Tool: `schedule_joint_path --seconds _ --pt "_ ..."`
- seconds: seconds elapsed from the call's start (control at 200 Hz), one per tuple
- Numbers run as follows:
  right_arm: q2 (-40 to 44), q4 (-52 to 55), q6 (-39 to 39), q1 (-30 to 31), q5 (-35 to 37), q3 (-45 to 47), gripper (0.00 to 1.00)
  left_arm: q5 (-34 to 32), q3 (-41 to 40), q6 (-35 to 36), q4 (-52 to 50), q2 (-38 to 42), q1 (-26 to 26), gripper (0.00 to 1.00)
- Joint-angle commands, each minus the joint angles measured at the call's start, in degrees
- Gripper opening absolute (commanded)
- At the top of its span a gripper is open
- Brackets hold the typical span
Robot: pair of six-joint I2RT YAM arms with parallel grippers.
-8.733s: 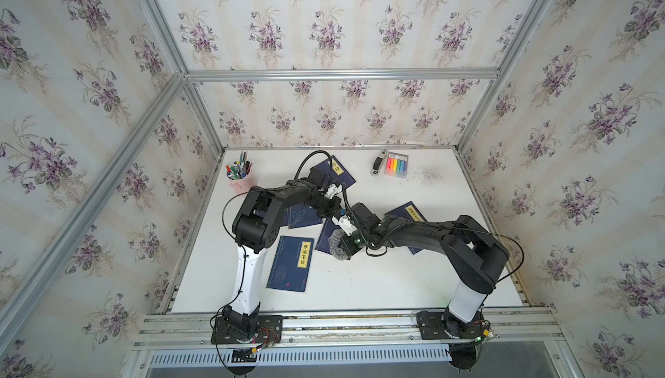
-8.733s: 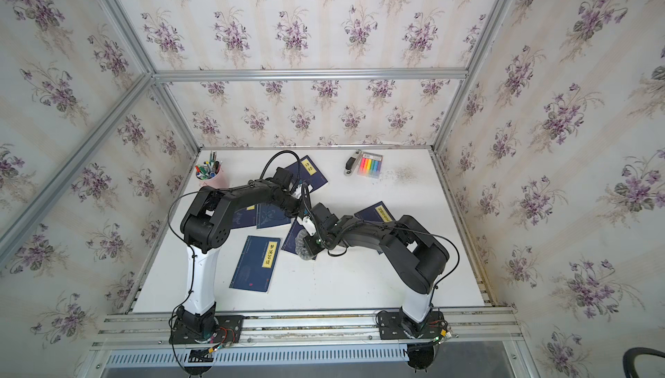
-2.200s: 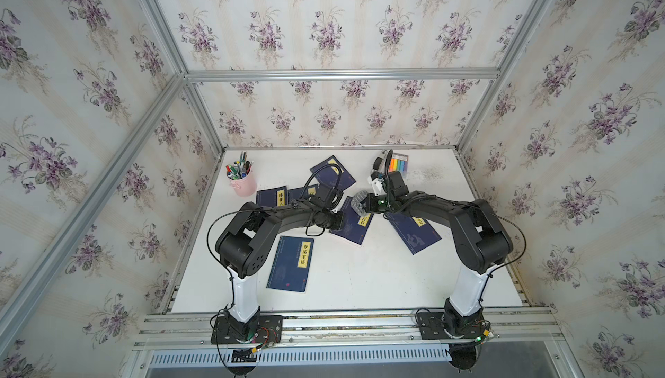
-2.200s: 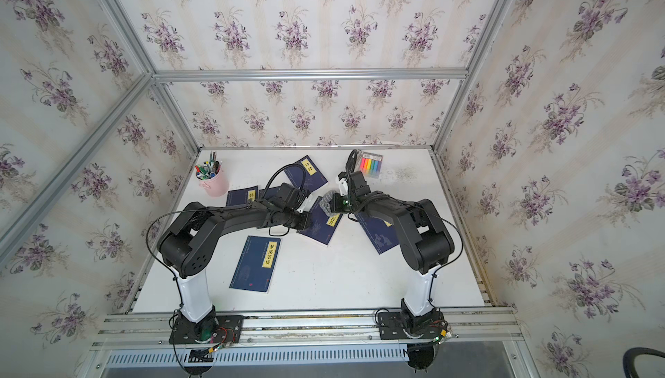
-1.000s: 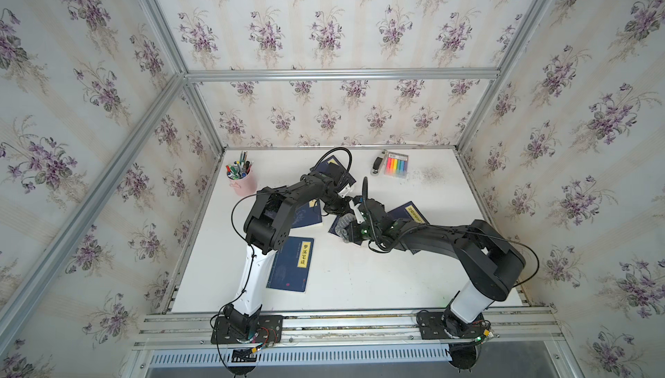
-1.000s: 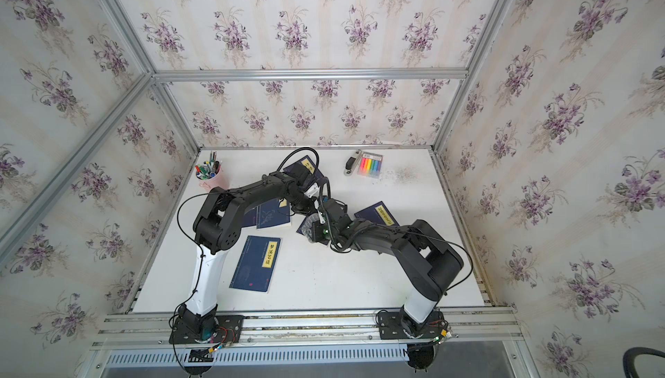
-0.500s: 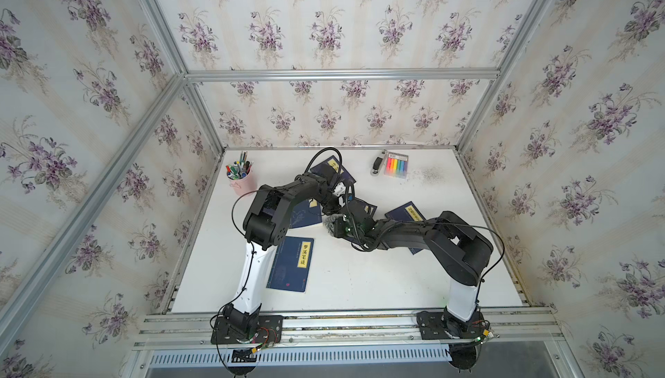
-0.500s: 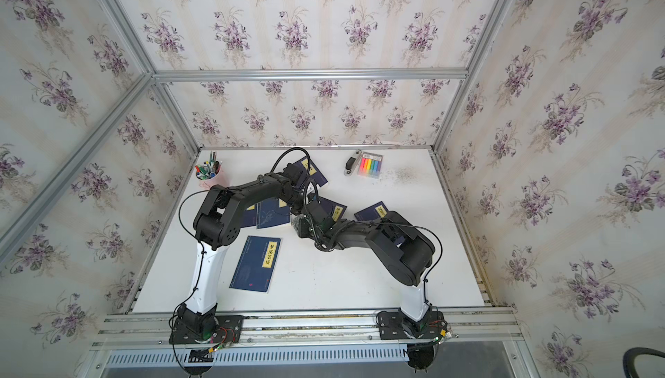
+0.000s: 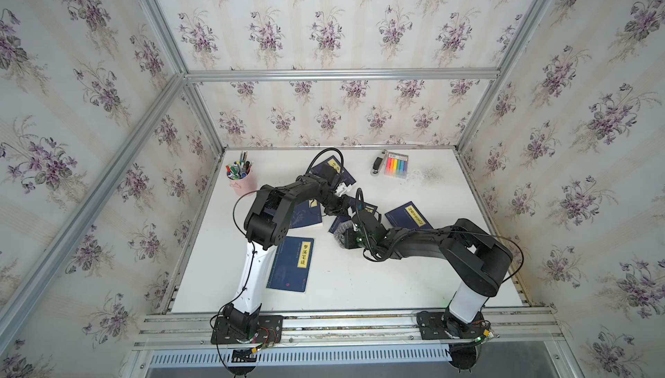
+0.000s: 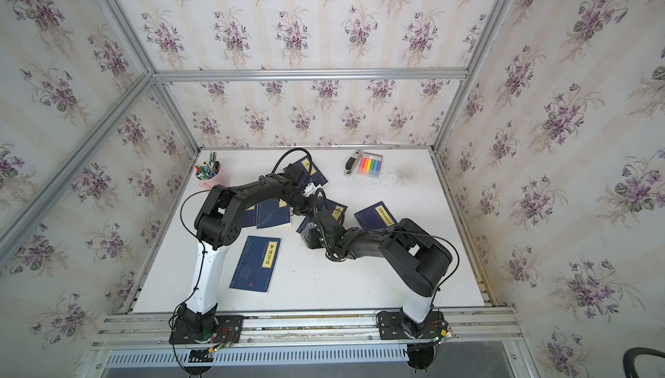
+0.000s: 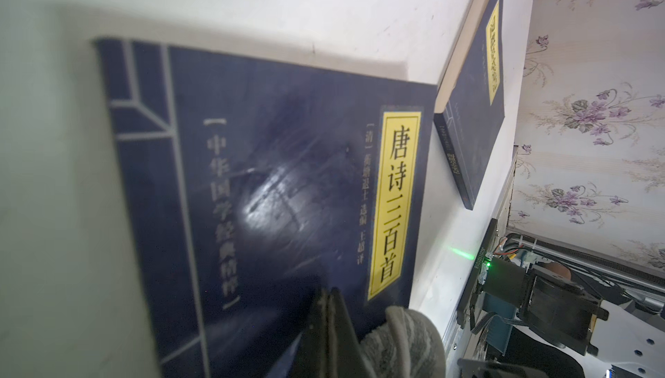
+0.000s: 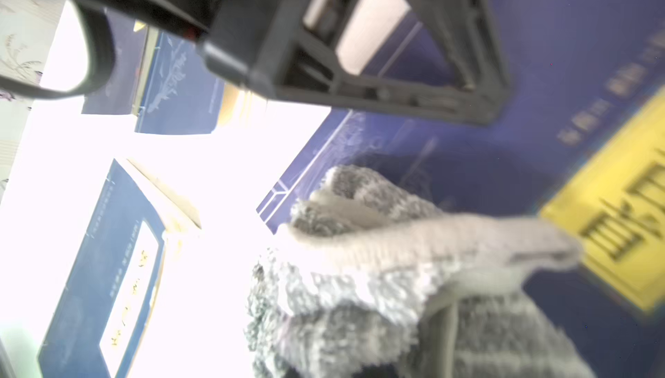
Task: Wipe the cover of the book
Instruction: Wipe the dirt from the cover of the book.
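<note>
The book [image 11: 288,178], dark blue with a yellow title label, is lying flat near the middle of the tabletop [image 9: 367,279], and the left fingers [image 11: 324,322] are pressed together with their tips resting on its cover. The right arm [image 9: 414,242] is reaching in beside them, its fingers (hidden under the fabric) pinching a grey cloth [image 12: 360,275] that is lying over a corner of the cover.

Black jointed arms [image 9: 288,192]; white base links [image 9: 252,272]; looping black cables [image 9: 325,149]; green status light [image 11: 487,264]
</note>
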State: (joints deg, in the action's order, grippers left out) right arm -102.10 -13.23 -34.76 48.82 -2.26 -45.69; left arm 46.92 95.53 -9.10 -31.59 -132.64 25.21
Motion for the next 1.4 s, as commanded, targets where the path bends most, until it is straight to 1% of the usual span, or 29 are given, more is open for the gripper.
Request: schedule_joint_path --seconds 0.0,0.17,0.34,0.49,0.604,0.739,0.939,1.104,1.139,1.149,1.169,1.239,1.399 --pt "-3.4 6.5 -0.8 0.2 -2.5 -1.1 0.0 -7.9 -0.5 0.6 -3.2 -2.0 -0.1 0.0" --pt "-5.7 4.8 -1.0 0.3 -3.4 -3.0 0.0 -4.5 -1.3 -1.4 -1.2 -2.6 -2.3 0.0" --pt "-5.0 4.5 -0.7 0.1 -3.4 -0.8 0.0 -1.4 -4.2 -2.0 3.4 0.2 -2.8 0.0" --pt "-3.0 4.8 -0.4 -0.2 -3.5 1.9 0.0 -3.7 -4.6 -1.4 2.4 0.7 -2.8 0.0" --pt "-1.2 5.3 0.0 -1.1 -3.7 4.4 0.0 -4.1 -4.6 -1.5 2.2 0.8 -2.8 0.0" --pt "1.7 5.0 0.3 -4.8 -5.0 8.3 0.0 -5.6 -5.9 -1.1 2.6 2.7 -2.8 0.0" --pt "6.6 8.5 2.6 -11.1 -4.7 11.5 0.0 -7.0 -6.0 -0.2 0.7 2.8 -2.9 0.0" --pt "9.0 11.3 5.9 -17.0 -5.1 11.2 0.0 -5.5 -6.1 1.2 -0.5 3.3 -2.9 0.0" --pt "9.2 11.9 6.9 -17.2 -5.2 10.5 0.0 -4.7 -6.2 1.6 -0.5 3.6 -2.7 0.0" --pt "9.2 12.0 7.2 -18.9 -5.2 10.3 0.0 -4.3 -6.2 1.7 -0.6 3.6 -2.7 0.0" --pt "9.2 12.5 7.6 -19.8 -5.2 9.9 0.0 -3.9 -6.4 2.0 -0.5 3.8 -2.7 0.0" --pt "9.1 13.9 9.2 -20.8 -5.1 7.8 0.0 -2.8 -7.2 2.4 0.7 5.1 -2.5 0.0" --pt "11.7 16.1 11.5 -20.6 -5.8 5.0 0.0 -2.5 -11.7 1.6 7.8 10.7 -2.5 0.0"
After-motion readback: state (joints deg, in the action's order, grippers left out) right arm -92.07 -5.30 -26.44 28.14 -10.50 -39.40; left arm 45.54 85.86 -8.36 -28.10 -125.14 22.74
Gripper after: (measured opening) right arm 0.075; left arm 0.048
